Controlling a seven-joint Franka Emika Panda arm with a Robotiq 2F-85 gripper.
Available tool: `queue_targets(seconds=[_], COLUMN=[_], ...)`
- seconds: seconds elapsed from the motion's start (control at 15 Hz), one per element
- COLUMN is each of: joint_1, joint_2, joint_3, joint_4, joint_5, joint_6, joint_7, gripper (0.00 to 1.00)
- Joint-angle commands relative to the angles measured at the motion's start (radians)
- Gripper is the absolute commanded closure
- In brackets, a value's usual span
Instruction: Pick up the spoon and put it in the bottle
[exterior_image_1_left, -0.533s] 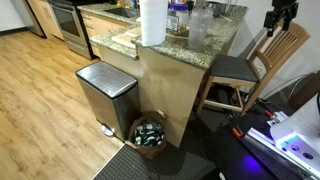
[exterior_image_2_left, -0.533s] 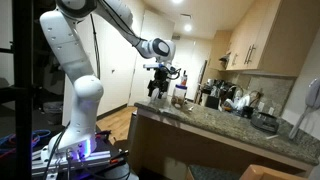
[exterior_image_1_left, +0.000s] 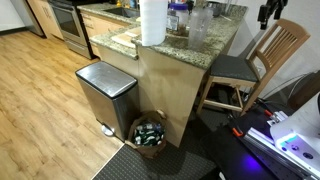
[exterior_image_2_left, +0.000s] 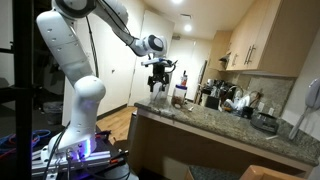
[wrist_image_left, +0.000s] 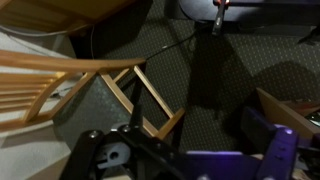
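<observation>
A white arm (exterior_image_2_left: 75, 60) holds its pincer (exterior_image_2_left: 159, 86) high off the end of the granite bench (exterior_image_2_left: 225, 125), jaws spread wide with nothing between them. In an exterior view the pincer (exterior_image_1_left: 270, 16) sits at the frame's 1 o'clock corner, over a wooden chair (exterior_image_1_left: 272, 55). It is at 3 o'clock of the bottles (exterior_image_1_left: 180, 18) and well apart from them. The bottles cluster on the bench top, with a white towel roll (exterior_image_1_left: 152, 20) at their 9 o'clock. The spoon is too small to make out in any view. That view takes in the floor by the bench: a steel bin (exterior_image_1_left: 105, 92) against its side and a basket (exterior_image_1_left: 150, 133) at the bin's 4 o'clock. The arm shows whole, base to wrist, in just one exterior view. The wrist view looks down on the chair's slats (wrist_image_left: 60, 70) at 9 o'clock and a dark mat (wrist_image_left: 250, 70) toward 2 o'clock; part of the bench's side shows at its lower right.
</observation>
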Motion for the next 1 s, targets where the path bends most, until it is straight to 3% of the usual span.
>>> queue_targets(seconds=[0.0, 0.13, 0.2, 0.47, 0.93], joint_1=[0.122, 0.179, 0.15, 0.185, 0.068], joint_2=[-0.052, -0.046, -0.057, -0.066, -0.008], joint_3=[0.105, 0.176, 0.14, 0.199, -0.016], joint_4=[0.037, 0.088, 0.049, 0.071, 0.228], joint_5=[0.082, 0.179, 0.122, 0.138, 0.23], joint_6=[0.04, 0.076, 0.051, 0.075, 0.289], joint_7=[0.065, 0.196, 0.129, 0.197, 0.201], gripper=[0.0, 0.0, 0.0, 0.0, 0.0])
